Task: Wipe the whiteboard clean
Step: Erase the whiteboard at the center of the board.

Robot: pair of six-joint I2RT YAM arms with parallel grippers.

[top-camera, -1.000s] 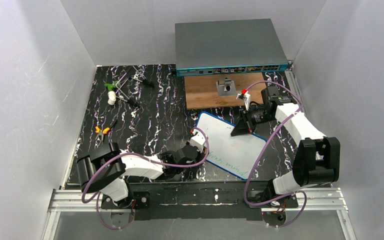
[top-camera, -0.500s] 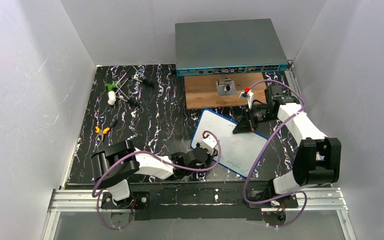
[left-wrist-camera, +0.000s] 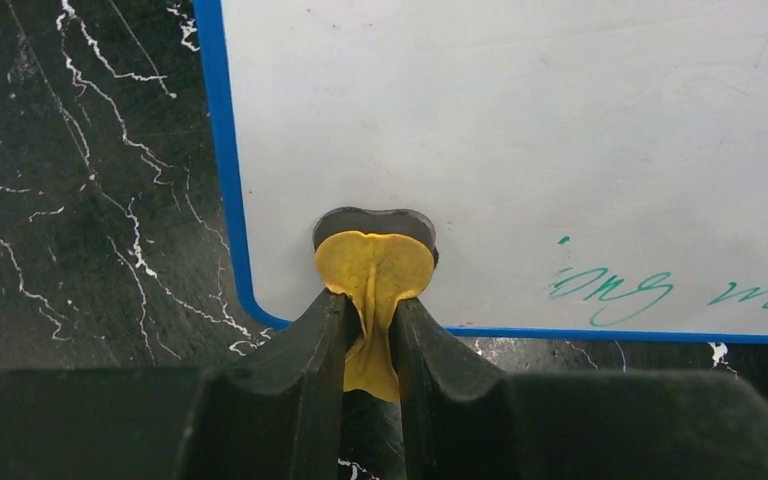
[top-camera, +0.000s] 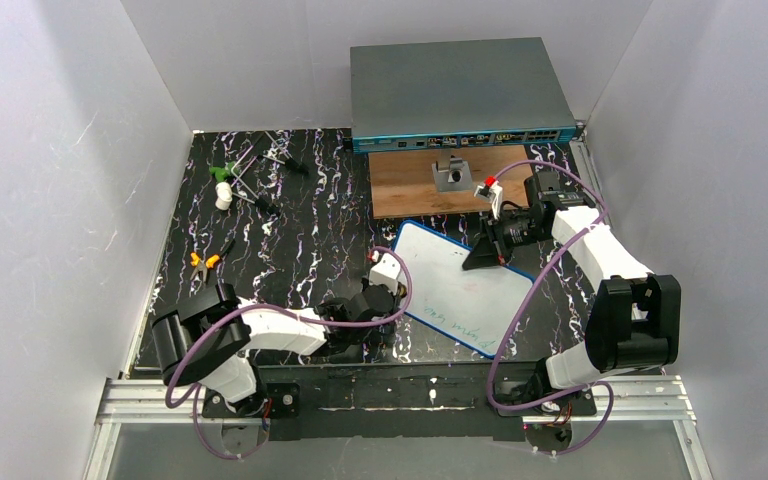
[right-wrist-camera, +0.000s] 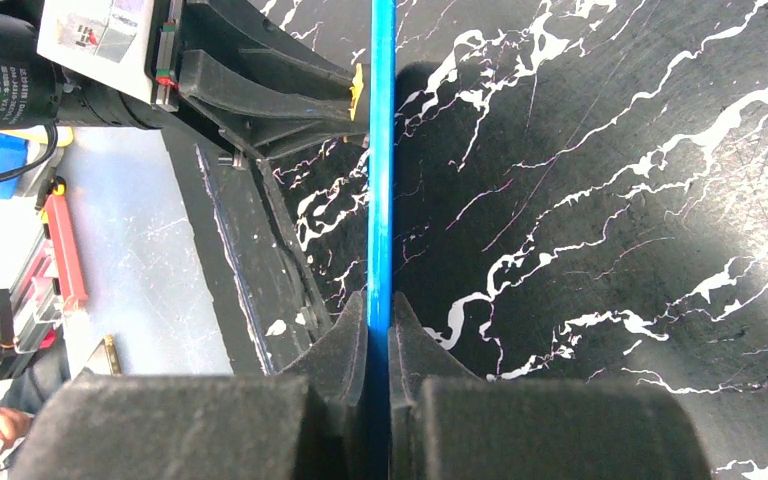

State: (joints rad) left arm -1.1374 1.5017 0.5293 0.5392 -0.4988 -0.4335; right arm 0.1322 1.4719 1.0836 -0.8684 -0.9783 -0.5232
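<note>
The whiteboard (top-camera: 460, 290) lies tilted on the black marbled table, blue-rimmed, with green writing (left-wrist-camera: 610, 285) along its near edge. My left gripper (top-camera: 390, 290) is shut on a yellow eraser (left-wrist-camera: 375, 270), whose pad presses on the whiteboard (left-wrist-camera: 560, 130) just inside its near left corner. In the left wrist view that gripper (left-wrist-camera: 370, 305) pinches the eraser's grip. My right gripper (top-camera: 475, 262) is shut on the board's far edge. The right wrist view shows the blue rim (right-wrist-camera: 381, 150) edge-on between the right gripper (right-wrist-camera: 379, 320) fingers.
A large grey box with ports (top-camera: 460, 90) stands at the back. In front of it lies a wooden plank (top-camera: 410, 185) bearing a metal bracket (top-camera: 450, 172). Orange-handled pliers (top-camera: 203, 260) and green and white tools (top-camera: 225, 185) lie at the left. White walls enclose the table.
My left gripper swept right across the board with the eraser, then came back left to the board's near left corner. The right gripper kept its hold on the far edge.
</note>
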